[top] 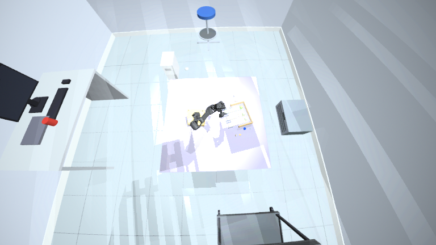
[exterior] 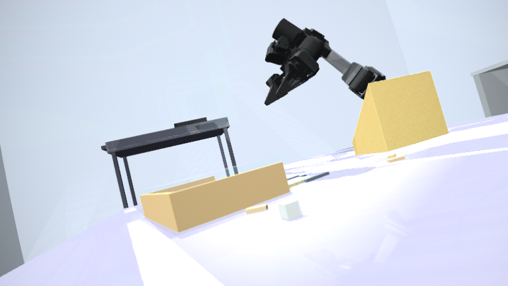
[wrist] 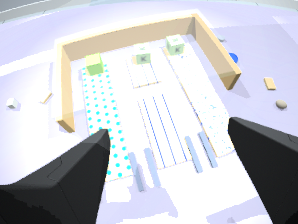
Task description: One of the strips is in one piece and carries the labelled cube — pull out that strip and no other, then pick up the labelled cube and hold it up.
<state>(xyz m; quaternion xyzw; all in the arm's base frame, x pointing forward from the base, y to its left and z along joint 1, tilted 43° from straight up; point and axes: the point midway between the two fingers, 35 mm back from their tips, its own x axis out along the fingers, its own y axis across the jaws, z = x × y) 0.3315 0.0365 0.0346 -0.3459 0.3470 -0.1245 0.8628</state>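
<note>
Wrist view: I see the tool [top: 225, 110] [exterior: 272, 100] [wrist: 169, 129] with its fingers wide apart and nothing between them. The exterior view shows it above the bench [top: 183, 91] [exterior: 355, 231] [wrist: 30, 145], pointing down at a slant. A three-sided wall [top: 247, 112] [exterior: 231, 198] [wrist: 130, 37] stands around the far ends of the strips. The speckled strip [wrist: 212, 115] looks whole, and the cube marked K [wrist: 175, 45] sits at its far end, inside the wall. The lined strip [wrist: 162, 131] lies in two pieces with a gap between, another K cube [wrist: 143, 55] on the farther piece. Over on the dotted strip [wrist: 101, 102] is a green cube [wrist: 94, 64]. A white cube [exterior: 290, 208] [wrist: 12, 103] rests outside the wall.
</note>
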